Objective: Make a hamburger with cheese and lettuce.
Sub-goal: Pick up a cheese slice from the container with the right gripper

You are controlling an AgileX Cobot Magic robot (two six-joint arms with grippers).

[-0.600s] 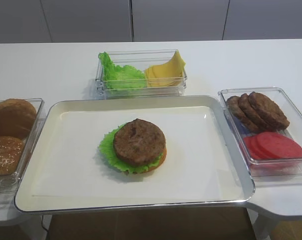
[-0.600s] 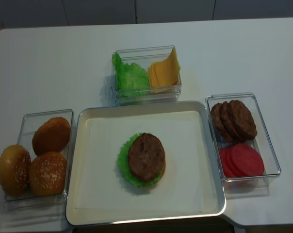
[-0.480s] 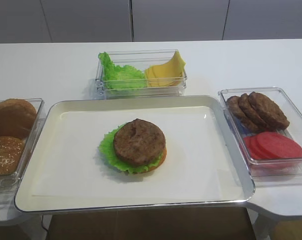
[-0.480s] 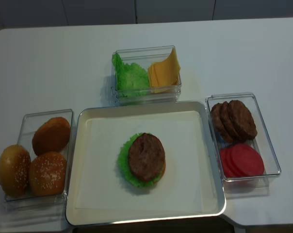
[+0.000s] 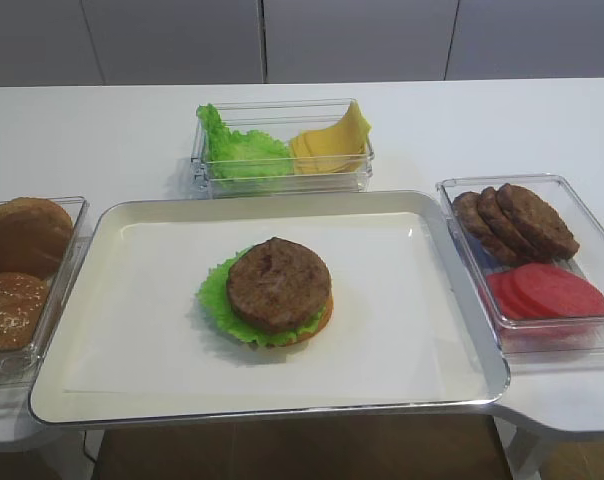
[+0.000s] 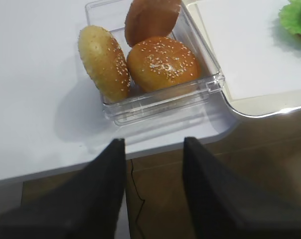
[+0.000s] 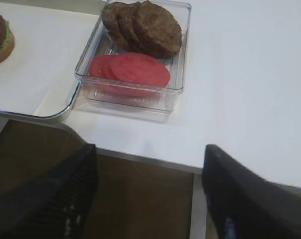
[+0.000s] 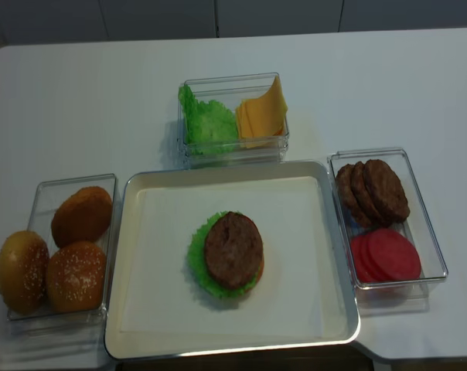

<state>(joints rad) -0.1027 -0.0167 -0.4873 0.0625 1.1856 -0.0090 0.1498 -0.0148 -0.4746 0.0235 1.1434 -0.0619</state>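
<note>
Three clear boxes ring the tray (image 8: 117,294) holding the hamburger (image 8: 232,253); right gripper (image 7: 148,199) gapes wide, left gripper (image 6: 153,194) parted, both empty.

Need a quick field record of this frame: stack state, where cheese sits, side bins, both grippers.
hamburger: bun base, green leaf, patty on top; on tray
cheese: yellow slices in back bin, right half, none on the stack
lettuce: spare leaves in back bin, left half
buns: three in left bin
patties: overlapping, right bin, far end
tomato slices: right bin, near end
left gripper: fingers apart, empty, off the table edge
right gripper: fingers wide apart, empty
</note>
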